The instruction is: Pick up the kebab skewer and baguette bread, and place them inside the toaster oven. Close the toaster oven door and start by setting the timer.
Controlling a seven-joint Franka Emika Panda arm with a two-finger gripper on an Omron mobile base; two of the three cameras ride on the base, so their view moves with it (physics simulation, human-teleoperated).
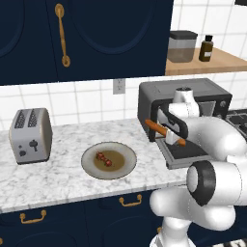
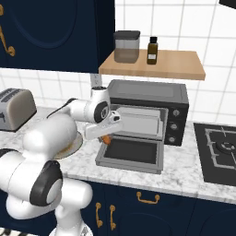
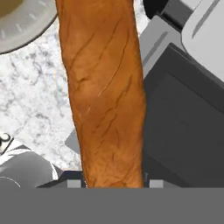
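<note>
My gripper (image 1: pixel 171 135) is shut on the baguette bread (image 1: pixel 156 127), an orange-brown loaf held level above the left edge of the toaster oven door (image 1: pixel 189 153). That door lies dropped open in front of the black toaster oven (image 1: pixel 193 89). From the right, the gripper (image 2: pixel 105 131) sits just left of the open door (image 2: pixel 132 152), with a bit of baguette (image 2: pixel 106 138) showing below the hand. In the hand view the baguette (image 3: pixel 105 96) runs up between the fingertips (image 3: pixel 74 183). The kebab skewer (image 1: pixel 103 159) lies on a round plate (image 1: pixel 87 155) left of the oven.
A silver two-slot toaster (image 1: pixel 31 135) stands at the counter's left. A cooktop (image 2: pixel 221 147) lies right of the oven (image 2: pixel 147 92). A wooden shelf (image 2: pixel 170 64) with a jar and a bottle hangs above the oven. Dark cabinets hang overhead.
</note>
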